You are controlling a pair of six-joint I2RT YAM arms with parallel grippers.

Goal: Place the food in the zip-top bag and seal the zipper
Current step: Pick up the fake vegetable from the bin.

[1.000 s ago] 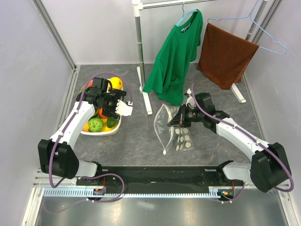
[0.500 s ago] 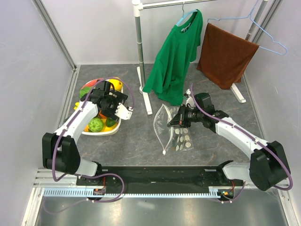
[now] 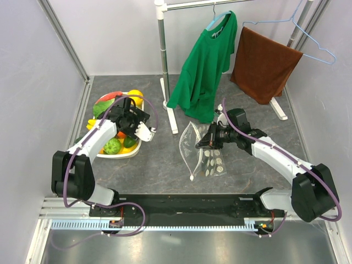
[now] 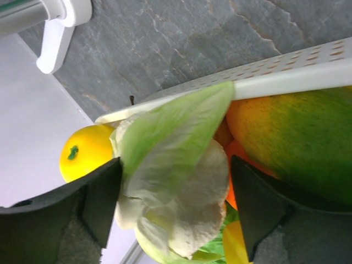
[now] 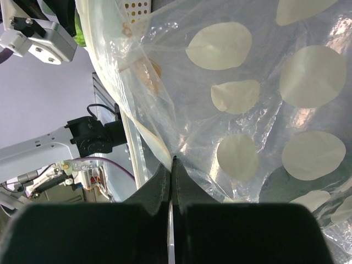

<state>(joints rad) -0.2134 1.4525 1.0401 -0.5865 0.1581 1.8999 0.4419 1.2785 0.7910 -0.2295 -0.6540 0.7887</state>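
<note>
The tray [image 3: 122,156] of food [image 3: 113,146] sat at the left of the tabletop [image 3: 159,165], with the bag [image 3: 212,165] well apart to its right. Behind them stood a rack [image 3: 161,49], where a shirt [image 3: 203,66] hung left of a towel [image 3: 264,63].
</note>
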